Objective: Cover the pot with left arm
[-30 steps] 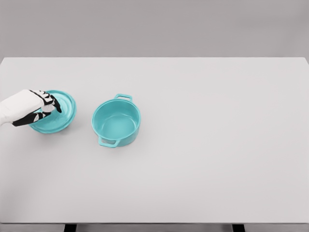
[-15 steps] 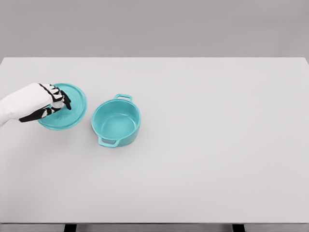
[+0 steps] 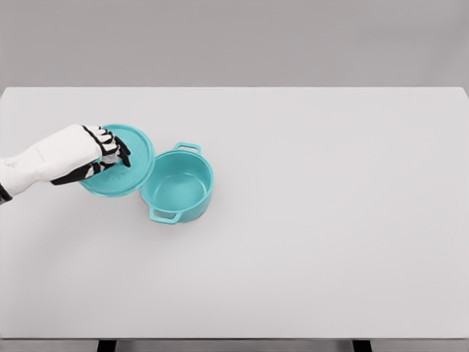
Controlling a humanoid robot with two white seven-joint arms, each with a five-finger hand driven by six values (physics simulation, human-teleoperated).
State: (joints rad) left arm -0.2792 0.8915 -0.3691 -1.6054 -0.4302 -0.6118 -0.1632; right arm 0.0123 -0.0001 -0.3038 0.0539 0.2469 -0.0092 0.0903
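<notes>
Left hand (image 3: 99, 154) clenched on lid (image 3: 132, 165), raised near table's (image 3: 330, 220) left edge, overlapping pot (image 3: 177, 187) rim; not yet seated.

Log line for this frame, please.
left hand: shut on lid | lid: lifted, edge reaching pot rim | pot: open, uncovered | right arm: not in view

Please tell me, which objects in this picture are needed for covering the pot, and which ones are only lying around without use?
Needed for the job:
- lid, held by the left hand
- pot, open, just right of the lid

Only lying around:
- nothing; only the table carries them
</notes>
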